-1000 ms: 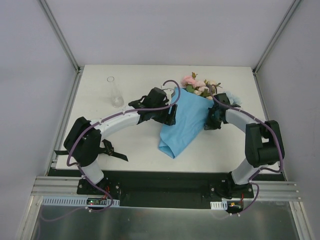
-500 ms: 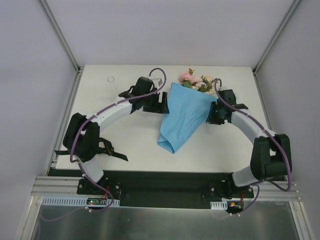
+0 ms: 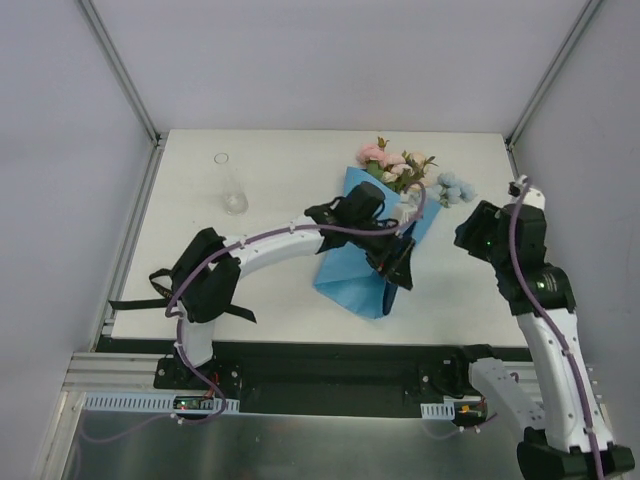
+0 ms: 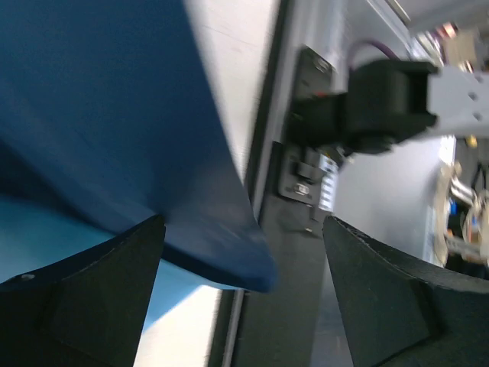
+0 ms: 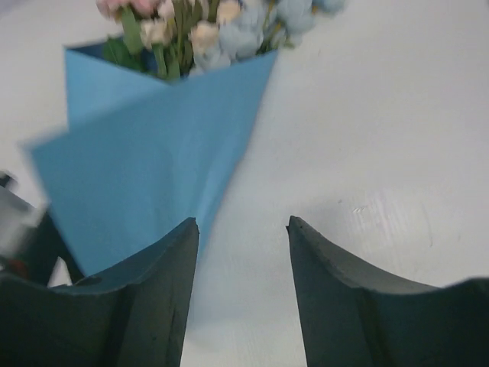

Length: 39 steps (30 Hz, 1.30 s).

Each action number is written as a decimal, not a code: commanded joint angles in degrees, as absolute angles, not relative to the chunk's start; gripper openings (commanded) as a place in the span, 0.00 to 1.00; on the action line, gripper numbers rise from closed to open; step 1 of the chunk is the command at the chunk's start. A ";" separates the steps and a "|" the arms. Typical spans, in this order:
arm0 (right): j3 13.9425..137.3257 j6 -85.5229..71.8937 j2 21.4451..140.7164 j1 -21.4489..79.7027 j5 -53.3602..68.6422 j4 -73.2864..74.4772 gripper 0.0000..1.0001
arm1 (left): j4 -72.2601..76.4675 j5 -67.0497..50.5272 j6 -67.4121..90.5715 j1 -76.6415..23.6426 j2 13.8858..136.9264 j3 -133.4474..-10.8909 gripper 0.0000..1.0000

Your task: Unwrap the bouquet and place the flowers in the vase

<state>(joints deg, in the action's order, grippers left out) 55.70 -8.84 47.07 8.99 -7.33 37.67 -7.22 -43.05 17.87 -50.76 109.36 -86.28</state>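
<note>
1. The bouquet (image 5: 160,145) lies across the middle of the tabletop (image 3: 270,150). The flowers (image 3: 395,168) point to the far edge, with their stems inside the blue paper (image 3: 345,278). The vase (image 3: 233,190) stands well apart at the far left.
2. The left jaws hang wide open over the paper's near right part. A loose fold edge sits between them but is not pinched.
3. The right jaws are high and off to the right, moderately apart and holding nothing. They look down on the flower end.
4. The step in hand looks like peeling the paper open. Close the left jaws on the top layer only, near its free edge, so no stem is caught.
5. Pull that layer sideways and low, away from the flowers. Lifting it would likely drag the whole bundle.
6. Bring the right jaws down to pin the stems just below the blooms while the paper slides off.
7. The paper looks thin and slick, so seat the fold deep between the jaws before closing.
</note>
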 commanded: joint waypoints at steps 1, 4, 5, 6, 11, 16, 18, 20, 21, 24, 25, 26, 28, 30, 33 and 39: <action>61.78 -9.67 41.14 8.35 -18.02 41.75 0.59 | -6.59 -48.34 9.15 -57.03 106.53 -87.45 0.88; 63.97 -7.74 43.76 8.17 -12.68 41.75 0.60 | -7.38 -45.20 7.38 -58.10 104.77 -85.88 0.89; 64.51 -7.47 46.99 8.17 -10.13 41.92 0.60 | -7.64 -42.91 6.95 -57.83 103.55 -85.09 0.89; 64.95 -7.30 48.59 8.17 -4.36 41.92 0.60 | -7.65 -40.63 5.90 -57.48 100.49 -82.55 0.86; 64.60 -6.42 62.27 10.01 16.23 38.85 0.60 | -4.75 -25.16 6.85 -53.71 89.66 -71.05 0.68; 56.81 -10.89 68.56 11.16 14.51 36.92 0.42 | -7.72 -21.45 9.94 -48.87 86.57 -68.20 0.90; 53.02 -13.96 68.12 10.29 9.86 35.25 0.41 | -11.84 -20.14 7.92 -50.09 89.90 -71.53 0.90; 47.59 -16.86 66.98 8.02 6.17 34.63 0.38 | -14.66 -14.11 6.60 -51.85 94.80 -76.60 0.89; 45.72 -17.74 66.45 6.69 6.07 33.58 0.36 | -17.46 -12.41 6.16 -52.73 96.75 -78.64 0.88; 39.66 -19.51 63.90 0.89 7.99 32.35 0.35 | -20.21 -6.61 3.17 -56.24 105.01 -86.73 0.87; 38.51 -19.51 62.33 0.27 8.43 32.34 0.35 | -22.13 -4.50 2.21 -57.90 107.38 -88.75 0.87; 37.71 -19.42 61.36 -1.82 8.87 32.34 0.36 | -23.11 -2.48 0.54 -58.62 111.75 -93.03 0.88; 36.65 -18.37 58.81 -2.63 8.53 33.13 0.37 | -25.21 5.86 -2.45 -60.20 116.00 -97.01 0.89; 36.21 -17.76 57.22 -3.16 8.70 33.75 0.39 | -26.62 14.96 -5.97 -62.04 121.80 -102.73 0.89; 36.12 -17.14 54.06 -3.34 9.75 33.66 0.41 | -28.82 22.04 -8.43 -62.67 127.43 -108.88 0.80; 38.05 -15.03 52.47 -3.25 10.02 33.49 0.44 | -29.36 34.18 -9.50 -61.53 127.72 -111.10 0.34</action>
<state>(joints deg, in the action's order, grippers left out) 36.01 -16.58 52.58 -2.92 9.06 34.09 -26.76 20.51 -7.55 -63.29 131.02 -108.36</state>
